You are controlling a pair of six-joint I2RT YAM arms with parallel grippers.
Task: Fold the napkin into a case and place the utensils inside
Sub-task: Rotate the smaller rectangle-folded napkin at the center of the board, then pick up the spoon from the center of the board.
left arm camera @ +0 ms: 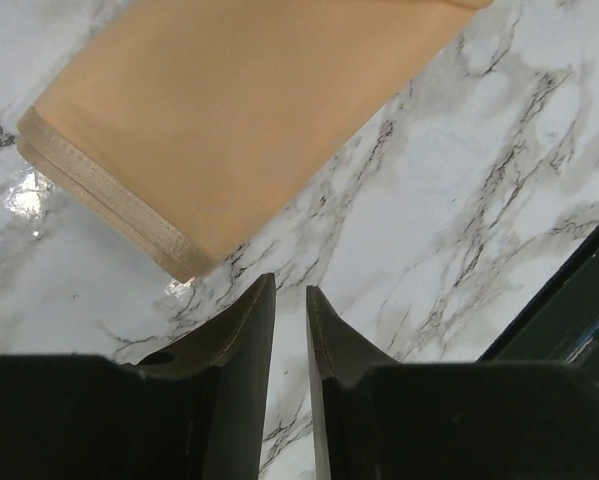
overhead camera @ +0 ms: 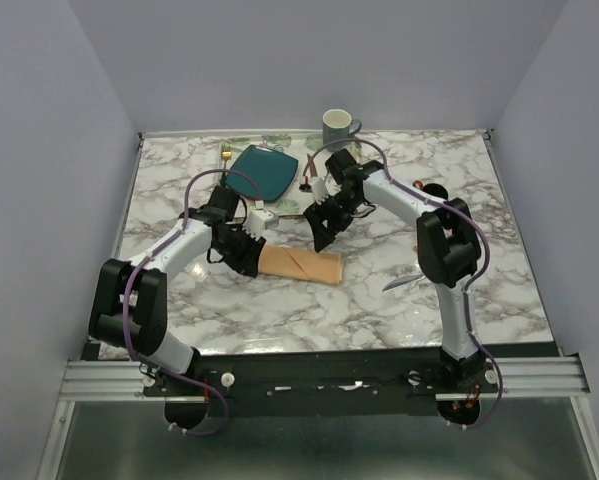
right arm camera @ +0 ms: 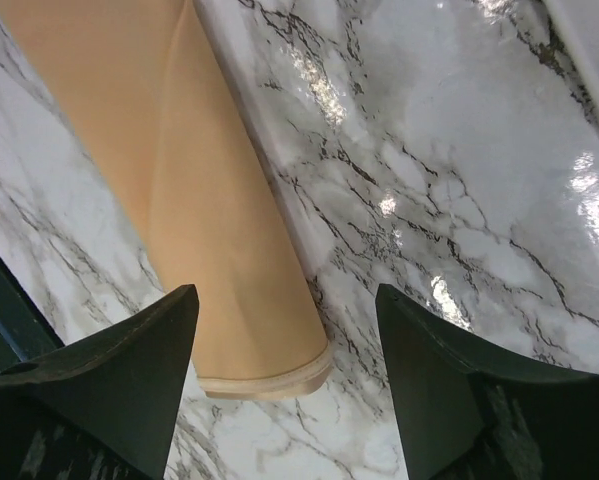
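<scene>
The peach-tan napkin (overhead camera: pixel 299 265) lies folded into a long narrow strip on the marble table, near the middle. My left gripper (overhead camera: pixel 247 250) hovers at its left end, and in the left wrist view the napkin (left arm camera: pixel 239 110) lies just beyond the fingers. That gripper (left arm camera: pixel 291 290) stands open by a narrow gap with nothing in it. My right gripper (overhead camera: pixel 324 235) hangs above the strip's far edge, wide open and empty. In the right wrist view the napkin's hemmed end (right arm camera: pixel 264 380) lies under that gripper (right arm camera: pixel 287 295). A silver-grey knife (overhead camera: pixel 403 283) pokes out beside the right arm.
A teal plate (overhead camera: pixel 264 170) sits at the back with a leaf-patterned tray (overhead camera: pixel 271 140) under it and a mug (overhead camera: pixel 337 125) to the right. A small gold utensil (overhead camera: pixel 225 152) lies left of the plate; a dark-handled one (overhead camera: pixel 307 181) lies to its right.
</scene>
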